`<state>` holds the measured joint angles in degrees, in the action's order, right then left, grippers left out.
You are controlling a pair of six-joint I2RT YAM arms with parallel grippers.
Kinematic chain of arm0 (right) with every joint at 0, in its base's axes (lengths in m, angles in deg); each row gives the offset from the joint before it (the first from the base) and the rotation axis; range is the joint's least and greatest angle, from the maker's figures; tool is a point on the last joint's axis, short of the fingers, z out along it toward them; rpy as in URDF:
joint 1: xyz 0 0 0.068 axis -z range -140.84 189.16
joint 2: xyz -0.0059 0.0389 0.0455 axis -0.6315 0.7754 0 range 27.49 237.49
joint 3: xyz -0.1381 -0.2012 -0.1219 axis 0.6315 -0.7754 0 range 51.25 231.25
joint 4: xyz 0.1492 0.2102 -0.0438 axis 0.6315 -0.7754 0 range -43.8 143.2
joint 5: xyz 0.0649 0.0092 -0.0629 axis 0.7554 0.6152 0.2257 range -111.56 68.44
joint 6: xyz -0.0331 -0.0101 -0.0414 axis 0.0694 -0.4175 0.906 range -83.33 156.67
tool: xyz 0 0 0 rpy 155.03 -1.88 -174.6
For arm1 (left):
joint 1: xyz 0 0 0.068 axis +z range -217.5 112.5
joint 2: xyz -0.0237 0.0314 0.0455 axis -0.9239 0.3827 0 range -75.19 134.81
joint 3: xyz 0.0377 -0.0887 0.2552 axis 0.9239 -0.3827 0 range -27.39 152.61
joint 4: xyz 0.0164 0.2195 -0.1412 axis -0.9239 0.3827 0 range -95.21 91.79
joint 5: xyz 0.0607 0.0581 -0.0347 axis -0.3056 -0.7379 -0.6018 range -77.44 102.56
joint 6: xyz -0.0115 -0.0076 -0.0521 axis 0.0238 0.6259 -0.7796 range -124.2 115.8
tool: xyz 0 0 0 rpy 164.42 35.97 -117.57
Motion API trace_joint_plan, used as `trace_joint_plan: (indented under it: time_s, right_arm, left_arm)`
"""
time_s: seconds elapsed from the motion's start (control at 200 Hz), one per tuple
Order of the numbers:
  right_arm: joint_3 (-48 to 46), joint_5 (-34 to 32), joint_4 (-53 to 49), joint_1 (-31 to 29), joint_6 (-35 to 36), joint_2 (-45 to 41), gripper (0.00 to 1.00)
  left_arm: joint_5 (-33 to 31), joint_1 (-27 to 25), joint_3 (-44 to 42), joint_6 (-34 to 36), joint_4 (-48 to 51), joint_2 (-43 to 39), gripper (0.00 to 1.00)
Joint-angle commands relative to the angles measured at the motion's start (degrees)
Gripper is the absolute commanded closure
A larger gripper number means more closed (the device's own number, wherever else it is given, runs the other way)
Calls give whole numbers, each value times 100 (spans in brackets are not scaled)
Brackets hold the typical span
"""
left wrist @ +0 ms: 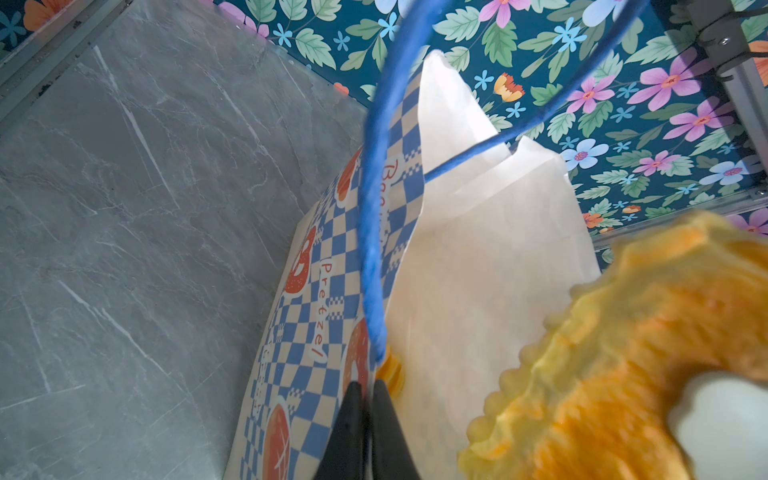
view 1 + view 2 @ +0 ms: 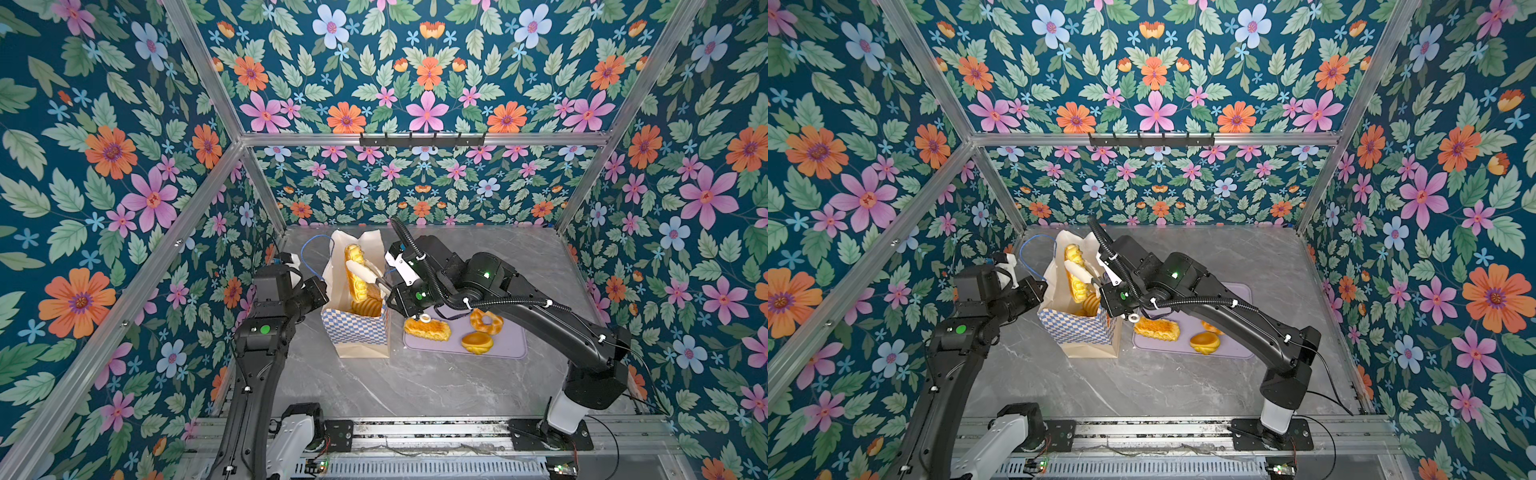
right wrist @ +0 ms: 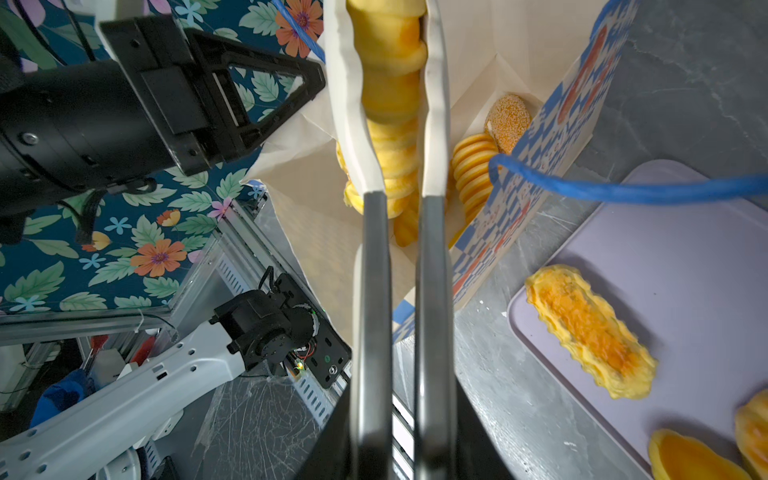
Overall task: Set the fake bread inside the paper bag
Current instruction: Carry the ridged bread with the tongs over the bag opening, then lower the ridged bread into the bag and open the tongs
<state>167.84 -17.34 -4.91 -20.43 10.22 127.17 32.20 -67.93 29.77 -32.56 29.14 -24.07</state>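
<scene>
Right claw: closed on a long yellow braided loaf, with one white finger along each side of it; both top views show it reaching across to the bag's mouth.
Left claw: closed, its black fingers pinching the side wall of the paper bag at the rim, just beside the foot of a blue cord handle.
Braided loaf: stands steeply in the bag's open mouth; its lower end is inside, and whether it touches the pastries beneath cannot be told.
Paper bag: upright on the grey marble desk, mouth open, checkered band facing forward, just beside the lilac tray.
In the bag: a ridged pastry and a sesame bun lie at the bottom, touching each other.
On the tray: an oblong tart with an orange centre lies nearest the bag, a ring pastry behind it and a round orange-centred tart toward the front.
Second handle: hangs out over the tray's side.
</scene>
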Motion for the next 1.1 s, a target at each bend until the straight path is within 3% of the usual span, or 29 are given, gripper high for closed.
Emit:
trace_joint_plan:
  time_s: [0.0,0.545,1.095]
  right_arm:
    - [-9,-120,85,-23,63,-33,70]
    - [-154,-282,132,-45,22,-114,67]
    - [-41,-286,186,-61,-15,-176,48]
  left_arm:
    - [39,-1,-14,-38,-69,4,90]
    - [28,-4,22,-60,-25,-57,90]
    - [58,-1,-65,-61,-60,-113,90]
